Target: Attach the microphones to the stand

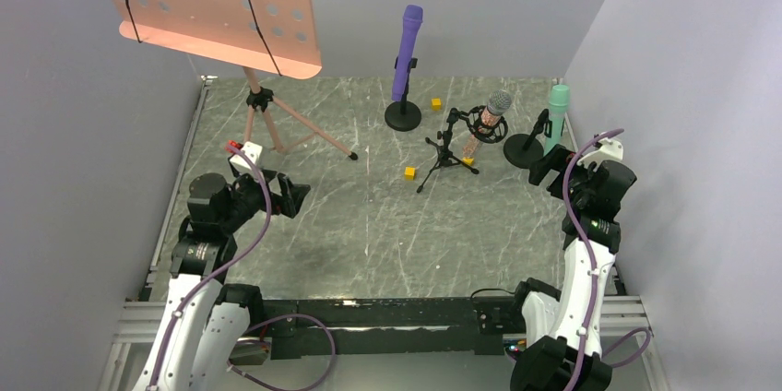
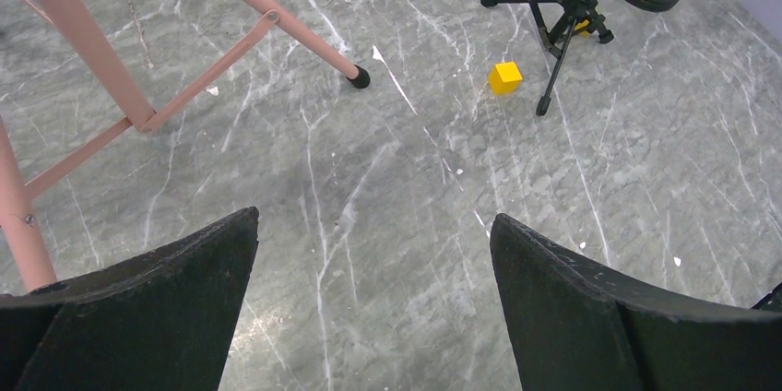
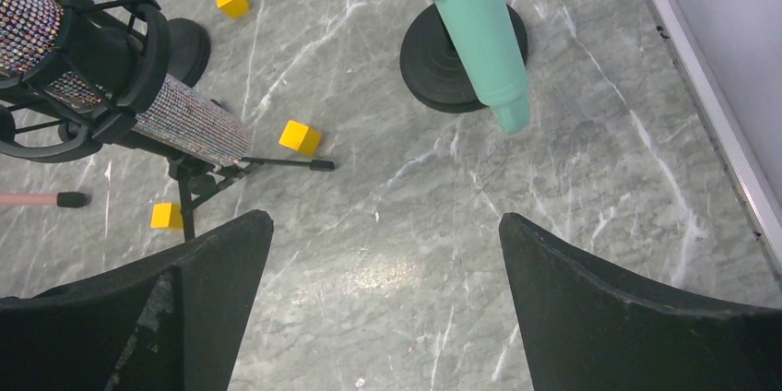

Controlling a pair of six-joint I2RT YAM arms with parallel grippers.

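Observation:
The purple microphone stands upright in the clip of a round-base stand at the back. The glittery copper microphone with silver mesh head sits tilted in the shock mount of a black tripod stand; its barrel shows in the right wrist view. The mint green microphone sits in the clip of a round-base stand at the right, also in the right wrist view. My left gripper is open and empty at the left. My right gripper is open and empty just in front of the green microphone.
A pink music stand on a tripod stands back left. Small yellow cubes lie around the tripod stand, one by the purple stand. Grey walls close in the table at both sides and the back.

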